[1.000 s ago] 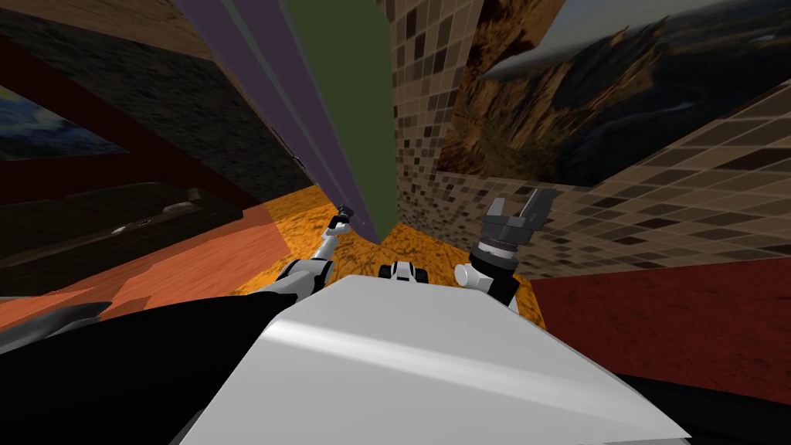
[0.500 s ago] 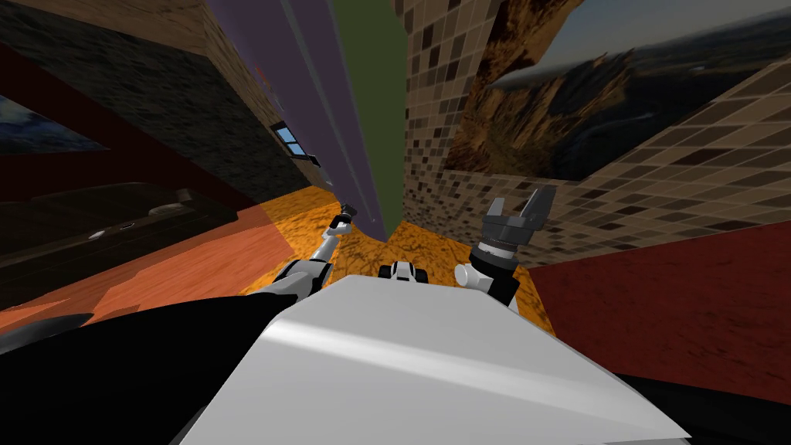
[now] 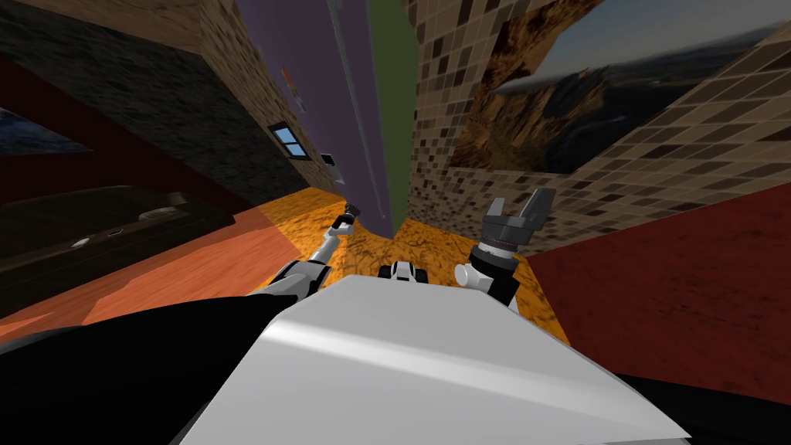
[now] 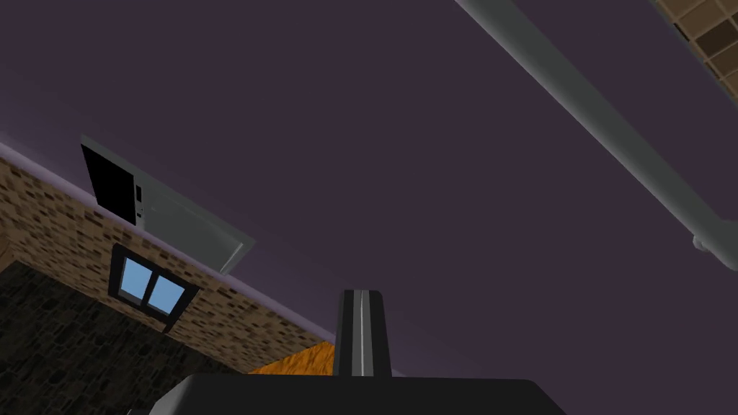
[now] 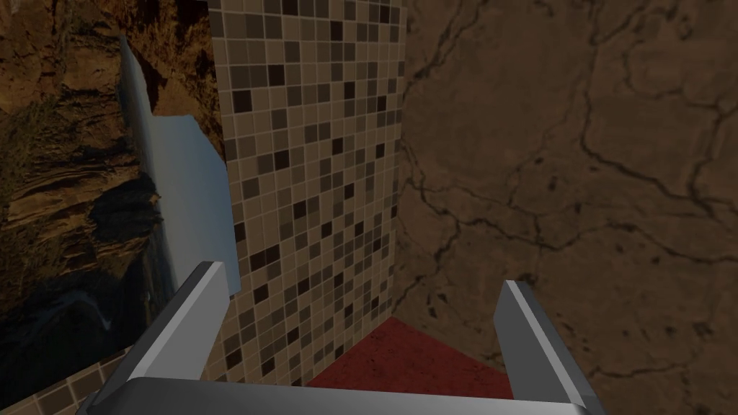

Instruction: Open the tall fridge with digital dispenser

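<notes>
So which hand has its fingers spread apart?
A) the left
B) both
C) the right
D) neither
C: the right gripper holds its two fingers wide apart, while the left gripper, close to the purple fridge, has its pressed together.

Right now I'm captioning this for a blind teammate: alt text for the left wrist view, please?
The left gripper, fingers shut on nothing, faces a dark purple fridge door. A grey bar handle slants across the door on one side of the fingers; a grey dispenser panel with a black recess sits on the other.
</notes>
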Tool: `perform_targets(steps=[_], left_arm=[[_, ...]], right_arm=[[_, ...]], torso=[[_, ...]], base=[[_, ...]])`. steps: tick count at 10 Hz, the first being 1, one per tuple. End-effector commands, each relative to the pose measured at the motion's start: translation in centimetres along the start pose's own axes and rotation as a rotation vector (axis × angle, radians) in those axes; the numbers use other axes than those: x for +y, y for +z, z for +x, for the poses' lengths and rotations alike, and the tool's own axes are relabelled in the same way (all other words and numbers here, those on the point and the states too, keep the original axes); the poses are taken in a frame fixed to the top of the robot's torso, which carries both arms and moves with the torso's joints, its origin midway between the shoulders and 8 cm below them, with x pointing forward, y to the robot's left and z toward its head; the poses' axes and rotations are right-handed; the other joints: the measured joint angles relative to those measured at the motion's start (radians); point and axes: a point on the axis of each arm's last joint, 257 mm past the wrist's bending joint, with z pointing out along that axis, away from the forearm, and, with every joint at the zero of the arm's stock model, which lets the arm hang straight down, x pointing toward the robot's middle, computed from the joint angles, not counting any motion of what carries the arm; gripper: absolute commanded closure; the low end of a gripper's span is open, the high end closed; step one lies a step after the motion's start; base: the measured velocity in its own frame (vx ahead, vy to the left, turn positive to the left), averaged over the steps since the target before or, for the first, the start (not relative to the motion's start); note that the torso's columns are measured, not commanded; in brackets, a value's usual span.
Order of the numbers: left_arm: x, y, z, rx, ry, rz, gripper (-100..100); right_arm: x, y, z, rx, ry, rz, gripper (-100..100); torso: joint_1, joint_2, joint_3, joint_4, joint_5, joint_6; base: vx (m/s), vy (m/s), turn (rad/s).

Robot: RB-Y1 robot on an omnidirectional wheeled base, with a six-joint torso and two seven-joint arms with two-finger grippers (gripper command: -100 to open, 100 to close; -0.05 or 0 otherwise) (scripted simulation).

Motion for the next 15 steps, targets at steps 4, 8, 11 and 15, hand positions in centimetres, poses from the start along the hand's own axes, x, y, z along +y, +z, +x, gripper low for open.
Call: perform_targets(steps=[4, 8, 11, 15], left_arm=[[1.8, -0.3, 2.3, 0.056, -0.004, -0.048, 100], [5.0, -1.4, 1.2, 0.039, -0.008, -0.035, -100], [7.7, -2.4, 0.4, 0.023, -0.007, -0.027, -100], [10.4, -3.7, -0.3, 0.007, -0.006, -0.023, -100]], right_arm=[[0.0, 0.0, 0.0, 0.0, 0.0, 0.0, 0], [0.0, 0.0, 0.0, 0.0, 0.0, 0.0, 0], [0.0, 0.0, 0.0, 0.0, 0.0, 0.0, 0], [0.0, 0.0, 0.0, 0.0, 0.0, 0.0, 0]], torso=[[0.002, 0.0, 0.0, 0.0, 0.0, 0.0], [-0.004, -0.007, -0.004, -0.002, -0.001, 0.001], [0.003, 0.006, 0.004, 0.002, 0.0, 0.0], [0.003, 0.001, 0.001, 0.0, 0.001, 0.0]], base=[[-0.183, 0.248, -0.067], [0.142, -0.051, -0.054], [0.139, -0.077, -0.063], [0.134, -0.039, -0.041]])
